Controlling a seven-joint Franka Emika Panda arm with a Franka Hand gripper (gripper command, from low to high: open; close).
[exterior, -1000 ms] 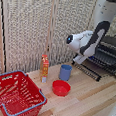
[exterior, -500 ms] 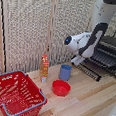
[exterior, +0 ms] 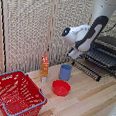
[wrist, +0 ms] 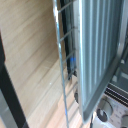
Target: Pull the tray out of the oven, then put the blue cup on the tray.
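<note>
Moved: the arm [exterior: 88, 34] has shifted slightly toward the exterior view's left since half a second ago; everything else lies as before.
Gripper [exterior: 74, 54]: at the front edge of the oven door; it is open and holds nothing.
Oven [exterior: 111, 48]: one, door [exterior: 88, 68] dropped open.
Tray [exterior: 101, 57]: one, on the open front.
Blue cup [exterior: 66, 72]: one, upright on the table [exterior: 90, 104].
Red bowl [exterior: 61, 88]: one, just beside the cup.
Red basket [exterior: 16, 93]: one.
Orange bottle [exterior: 44, 67]: one.
</note>
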